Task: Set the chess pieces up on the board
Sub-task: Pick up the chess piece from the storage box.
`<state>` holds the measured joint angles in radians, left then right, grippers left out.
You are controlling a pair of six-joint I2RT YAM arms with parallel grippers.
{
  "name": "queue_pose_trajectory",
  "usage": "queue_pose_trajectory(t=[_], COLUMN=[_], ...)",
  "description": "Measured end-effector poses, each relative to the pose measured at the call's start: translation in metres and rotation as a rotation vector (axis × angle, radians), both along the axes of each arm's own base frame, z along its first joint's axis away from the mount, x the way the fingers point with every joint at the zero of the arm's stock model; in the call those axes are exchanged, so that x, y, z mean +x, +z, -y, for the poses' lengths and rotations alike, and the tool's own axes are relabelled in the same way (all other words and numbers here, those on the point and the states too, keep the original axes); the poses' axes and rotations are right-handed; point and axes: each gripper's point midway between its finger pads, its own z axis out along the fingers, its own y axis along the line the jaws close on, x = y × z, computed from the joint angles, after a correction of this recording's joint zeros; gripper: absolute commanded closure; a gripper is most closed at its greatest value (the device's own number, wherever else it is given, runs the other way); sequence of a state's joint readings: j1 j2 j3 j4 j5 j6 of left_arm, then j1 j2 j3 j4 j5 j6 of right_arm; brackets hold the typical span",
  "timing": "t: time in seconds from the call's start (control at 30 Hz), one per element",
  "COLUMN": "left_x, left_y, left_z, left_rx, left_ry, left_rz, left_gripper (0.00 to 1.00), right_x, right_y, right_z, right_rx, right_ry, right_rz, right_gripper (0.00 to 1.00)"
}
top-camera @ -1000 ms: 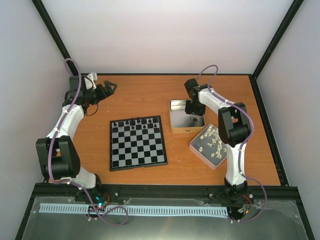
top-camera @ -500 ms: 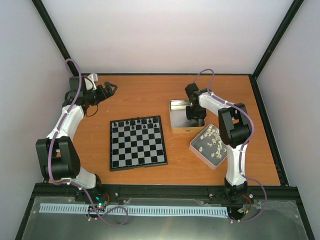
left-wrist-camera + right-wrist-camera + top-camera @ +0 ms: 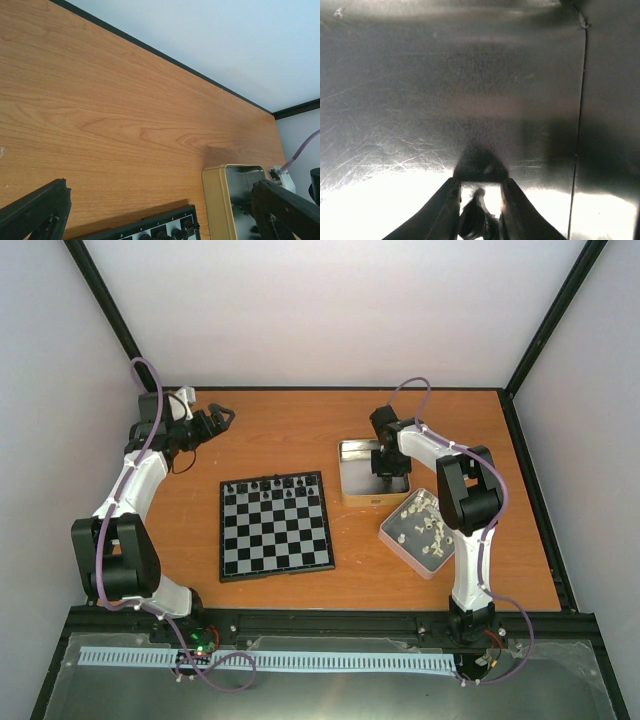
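Here, the right end effector (image 3: 480, 187) is down inside the gold-walled tin (image 3: 350, 478), and its fingers (image 3: 442, 212) are drawn narrow around one dark chess piece (image 3: 476, 220), just above the scratched metal floor. From the wrist view we judge the piece is pinched, though only part of it shows between the pads. The left end effector (image 3: 225, 418) hangs spread wide over the far left of the tabletop (image 3: 280, 425), holding nothing.

The board (image 3: 275, 540) lies between the arms. Dark pieces (image 3: 272, 483) already line its far edge row, with a couple standing in the next row. The cream pieces (image 3: 425, 520) sit loose in the second tin (image 3: 392, 537), near the right arm.

We see several risks from here:

- The piece is tiny and smooth, so a pinch near its top or off centre could let it twist or drop on the lift.
- The tin wall stands between the end effector and the board; a low exit could clip it, drag the tin or knock the piece free.
- On the board the standing pieces are close together, so a tilted approach or an early release could topple neighbours or leave this one astride two squares.
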<state>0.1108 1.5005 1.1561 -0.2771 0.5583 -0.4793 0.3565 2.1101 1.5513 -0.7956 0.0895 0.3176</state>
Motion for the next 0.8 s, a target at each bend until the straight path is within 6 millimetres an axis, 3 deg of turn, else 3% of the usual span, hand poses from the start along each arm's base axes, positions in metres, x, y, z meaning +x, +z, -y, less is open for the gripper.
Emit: queue_pose_trajectory(t=[0.13,0.4,0.63,0.8], left_x=[-0.0008,-0.0055,-0.0081,-0.0093], left_y=[-0.001,-0.0041,-0.0061,-0.0086], left_z=[0.0001,0.0007,0.0011,0.0015], left_rx=[-0.001,-0.002,-0.003,-0.005], left_ry=[0.0,-0.001,-0.001,-0.003], left_rz=[-0.006,-0.014,-0.018,-0.024], left_gripper=[0.0,0.0,0.0,0.0], right_x=[0.0,-0.0016,-0.0057,-0.01], right_y=[-0.0004,-0.0007,-0.0007,-0.0012], right_z=[-0.0005,-0.003,-0.0064,-0.0057], right_rx=[0.006,0.024,0.032,0.028], right_ry=[-0.011,0.011,0.081,0.105], right_rz=[0.002,-0.008,-0.025,-0.037], right_gripper=[0.78,0.6,0.6,0.68])
